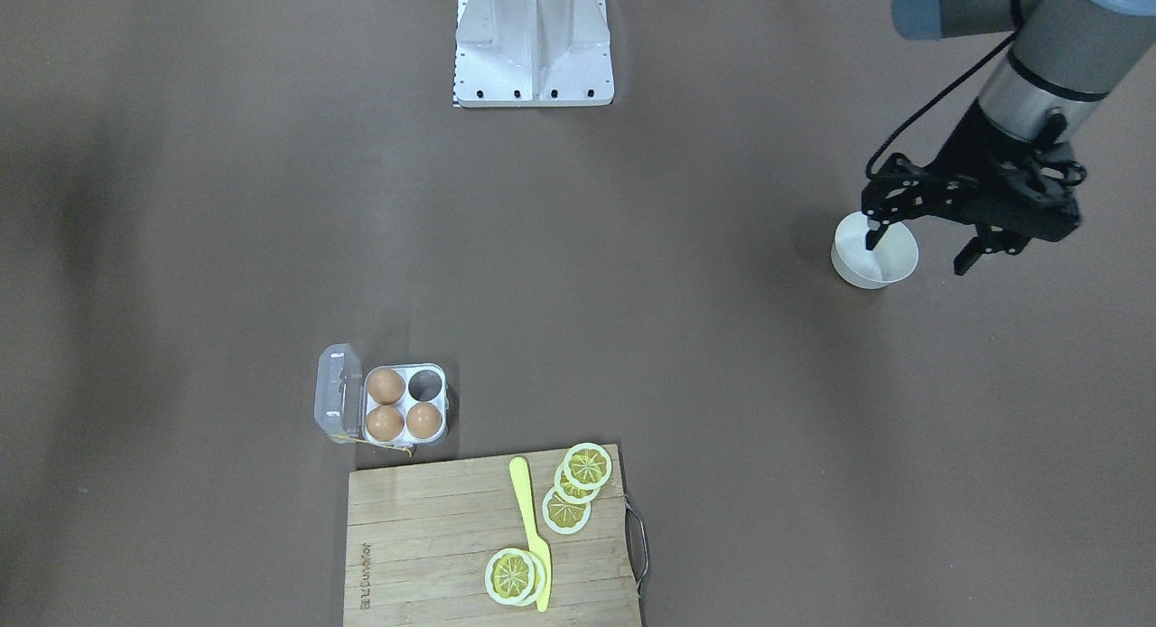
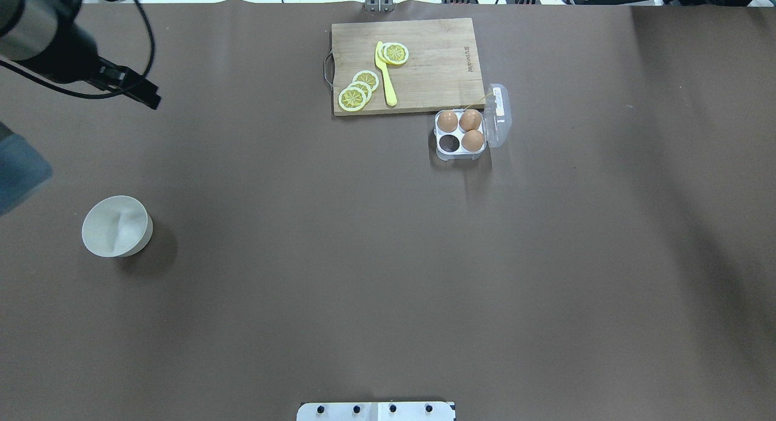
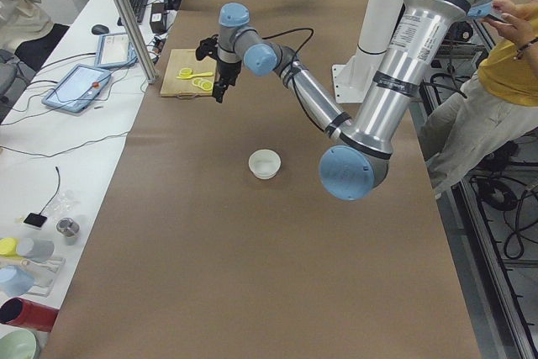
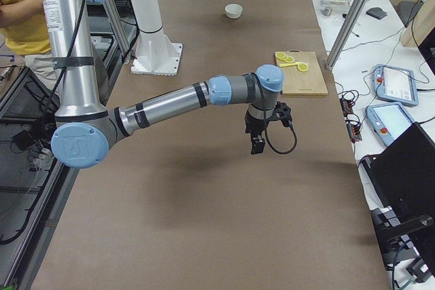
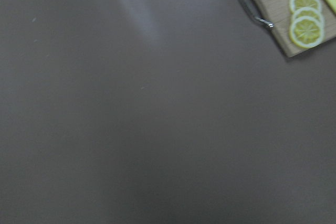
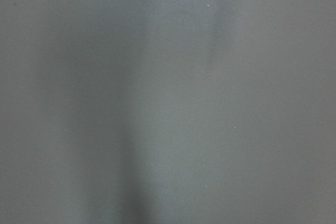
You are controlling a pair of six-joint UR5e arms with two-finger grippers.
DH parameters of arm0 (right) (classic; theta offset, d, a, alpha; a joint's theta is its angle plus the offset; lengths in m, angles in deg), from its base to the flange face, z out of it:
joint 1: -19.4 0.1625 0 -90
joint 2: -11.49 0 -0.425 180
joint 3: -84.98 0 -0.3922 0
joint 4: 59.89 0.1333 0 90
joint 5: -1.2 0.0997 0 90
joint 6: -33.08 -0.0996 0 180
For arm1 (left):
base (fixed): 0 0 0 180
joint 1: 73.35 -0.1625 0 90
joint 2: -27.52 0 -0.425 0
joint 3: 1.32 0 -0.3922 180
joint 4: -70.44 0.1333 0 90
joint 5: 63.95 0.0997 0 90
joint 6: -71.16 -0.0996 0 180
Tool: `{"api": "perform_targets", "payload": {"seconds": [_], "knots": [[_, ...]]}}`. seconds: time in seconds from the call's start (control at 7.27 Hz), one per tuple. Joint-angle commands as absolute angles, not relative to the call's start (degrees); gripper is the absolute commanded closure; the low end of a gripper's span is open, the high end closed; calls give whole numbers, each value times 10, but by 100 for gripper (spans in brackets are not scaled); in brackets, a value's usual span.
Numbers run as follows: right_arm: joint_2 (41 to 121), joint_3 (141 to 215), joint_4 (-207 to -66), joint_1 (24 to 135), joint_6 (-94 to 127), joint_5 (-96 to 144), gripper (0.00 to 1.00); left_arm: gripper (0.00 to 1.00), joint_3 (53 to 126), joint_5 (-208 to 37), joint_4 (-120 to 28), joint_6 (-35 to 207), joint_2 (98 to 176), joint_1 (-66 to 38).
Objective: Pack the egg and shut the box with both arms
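Desk surface: the desk (image 2: 388, 287) is covered edge to edge by a matt brown sheet with faint creases.
Side furniture: a white bench (image 3: 50, 149) runs alongside the desk. It carries two tablets (image 3: 77, 87) and a keyboard (image 3: 137, 2).
Frame: an aluminium post (image 3: 128, 18) stands upright between the bench and the desk.
Floor: the grey floor (image 3: 513, 308) has black cables (image 3: 503, 195) lying on it beside the desk.
Light: soft, even light from above throws broad, faint shadows on the brown sheet.

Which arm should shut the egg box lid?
Probably the right arm: the clear plastic egg box sits upright with its lid open, while the open left end effector hangs far off by the white round bowl.
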State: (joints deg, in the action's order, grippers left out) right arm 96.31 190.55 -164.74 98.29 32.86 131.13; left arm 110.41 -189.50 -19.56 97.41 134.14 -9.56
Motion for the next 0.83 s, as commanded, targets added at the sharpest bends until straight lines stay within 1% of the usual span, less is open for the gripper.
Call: {"api": "perform_targets", "payload": {"seconds": [0.0, 0.28, 0.69], "knots": [[962, 1907, -1647, 982, 329, 1312, 0, 3, 1075, -1952, -204, 908, 1277, -22], [961, 1907, -1647, 977, 328, 1313, 0, 3, 1016, -1996, -204, 853, 1270, 32], [956, 1907, -1648, 974, 327, 1317, 0, 3, 981, -1998, -209, 796, 1232, 76]]}}
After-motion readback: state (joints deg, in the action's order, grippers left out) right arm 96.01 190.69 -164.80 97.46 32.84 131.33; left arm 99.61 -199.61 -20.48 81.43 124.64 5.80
